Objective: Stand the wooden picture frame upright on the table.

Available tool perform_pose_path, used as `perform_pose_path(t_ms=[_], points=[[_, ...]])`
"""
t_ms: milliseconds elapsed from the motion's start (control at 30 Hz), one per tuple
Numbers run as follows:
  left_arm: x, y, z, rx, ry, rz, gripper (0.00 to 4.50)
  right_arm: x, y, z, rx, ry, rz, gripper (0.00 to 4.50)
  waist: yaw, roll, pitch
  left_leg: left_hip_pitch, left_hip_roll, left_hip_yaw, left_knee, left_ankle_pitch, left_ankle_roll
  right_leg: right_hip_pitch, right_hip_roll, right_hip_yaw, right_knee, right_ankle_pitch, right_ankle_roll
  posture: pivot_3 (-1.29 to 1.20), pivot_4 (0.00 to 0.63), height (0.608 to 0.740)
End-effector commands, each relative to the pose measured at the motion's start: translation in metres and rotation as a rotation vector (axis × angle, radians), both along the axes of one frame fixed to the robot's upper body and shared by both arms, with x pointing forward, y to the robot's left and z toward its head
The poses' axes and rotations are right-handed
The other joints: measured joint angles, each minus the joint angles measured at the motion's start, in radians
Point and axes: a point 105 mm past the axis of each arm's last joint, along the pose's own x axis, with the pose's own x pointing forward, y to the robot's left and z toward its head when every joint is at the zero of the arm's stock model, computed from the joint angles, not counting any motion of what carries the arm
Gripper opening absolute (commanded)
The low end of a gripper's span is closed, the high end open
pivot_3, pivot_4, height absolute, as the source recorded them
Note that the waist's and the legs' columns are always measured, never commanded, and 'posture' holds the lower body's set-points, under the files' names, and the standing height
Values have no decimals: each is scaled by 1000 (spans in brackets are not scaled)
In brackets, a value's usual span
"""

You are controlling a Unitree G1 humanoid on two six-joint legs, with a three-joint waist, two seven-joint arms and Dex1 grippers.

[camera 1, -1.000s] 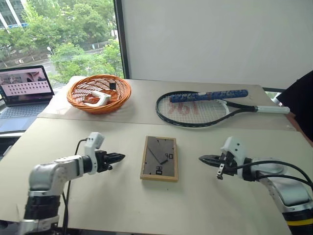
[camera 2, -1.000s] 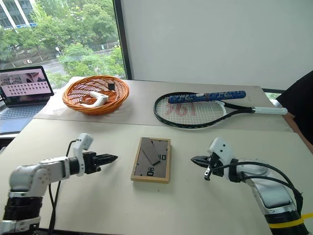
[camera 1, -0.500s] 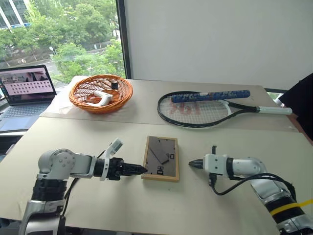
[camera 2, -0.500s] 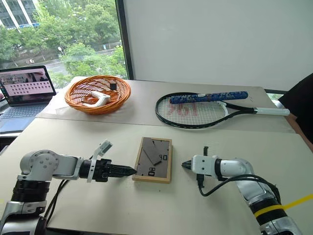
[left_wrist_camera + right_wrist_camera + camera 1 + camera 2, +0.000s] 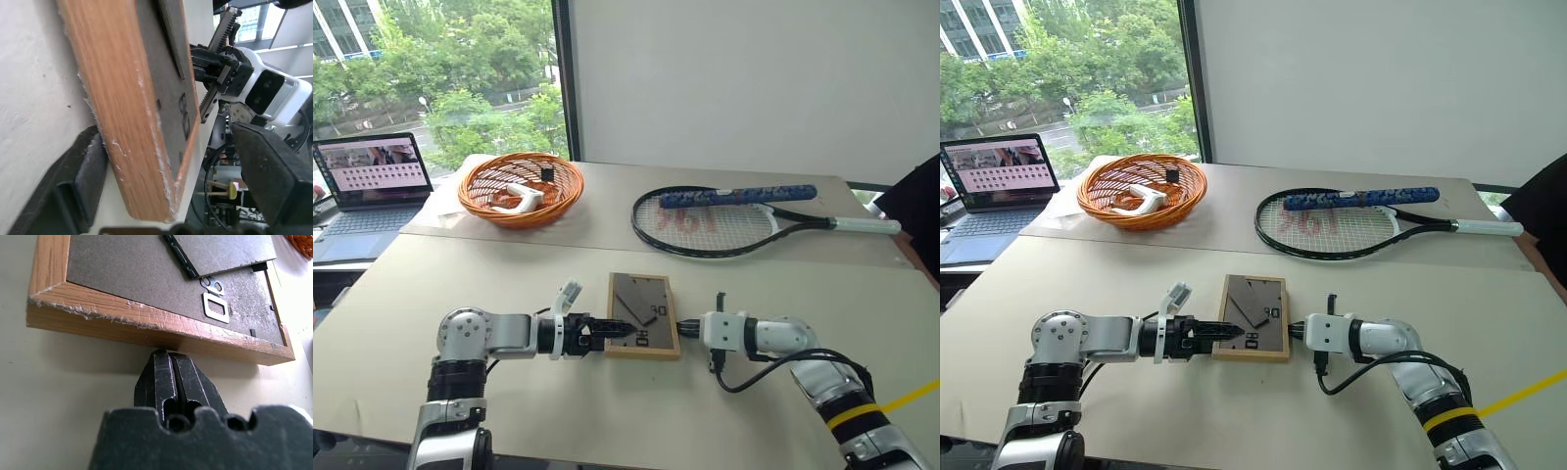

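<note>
The wooden picture frame [image 5: 642, 311] lies flat on the table [image 5: 509, 284], its dark grey back and prop flap facing up. My left gripper [image 5: 615, 331] is at the frame's left edge near the front corner. In the left wrist view one finger [image 5: 83, 176] rests against the wood rim [image 5: 132, 122], while the other finger [image 5: 274, 171] stands apart above the grey back, so the jaws are open around that edge. My right gripper [image 5: 685, 328] is shut, its tips [image 5: 164, 357] pressed against the frame's right side [image 5: 161, 333].
An orange wicker basket [image 5: 521, 188] with small items stands at the back left. A tennis racket [image 5: 724, 215] lies at the back right. An open laptop [image 5: 372, 181] sits off the table's left side. A person's dark sleeve [image 5: 922, 206] is at the right edge.
Both grippers have closed in on the frame from either side and the right one has sunk a little. The left one has opened and now straddles the left edge; the shut right one now touches the right edge.
</note>
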Motion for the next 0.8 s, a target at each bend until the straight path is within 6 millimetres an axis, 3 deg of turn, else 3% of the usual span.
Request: perform_pose_path(t_ms=[33, 133, 300, 500, 600, 700, 800], points=[[1, 1, 10, -60, -21, 16, 2203, -7, 9, -4, -11, 15, 41, 0, -1, 0, 0, 0, 0, 0, 0, 0, 0, 0, 0, 0, 0, 0, 0, 0, 150, 697], [3, 0, 16, -96, -31, 24, 1218, -6, 9, -3, -10, 14, 39, 0, 0, 0, 0, 0, 0, 0, 0, 0, 0, 0, 0, 0, 0, 0, 0, 0, 150, 697], [7, 1, 35, -169, -93, 30, 1144, 2, -4, 13, 54, 26, -41, 0, 0, 0, 0, 0, 0, 0, 0, 0, 0, 0, 0, 0, 0, 0, 0, 0, 150, 697], [4, 26, 58, -152, -187, 19, 1144, 11, -49, 68, 421, 276, -259, 0, 4, 0, 2, -2, 0, 0, 0, 0, -1, -2, 0, 0, 0, 0, 0, 0, 150, 697], [3, 32, 68, -128, -255, 2, 1144, -1, -44, 97, 533, 428, -206, 854, 4, 0, 2, -1, 0, 0, -1, 0, -1, -1, 0, 0, -1, 0, 0, 0, 150, 697], [2, 29, 68, -91, -289, -35, 1144, -9, -22, 126, 613, 520, -119, 1825, 0, 0, 2, -4, 0, 0, -2, 0, -2, -4, 0, 0, -1, 0, -1, 0, 150, 697], [1, 21, 65, -79, -295, -79, 1144, -10, 1, 133, 586, 597, -85, 2870, -3, 0, 2, -5, 0, 0, -2, 0, -2, -7, 0, 0, -1, 0, -1, 0, 150, 697]])
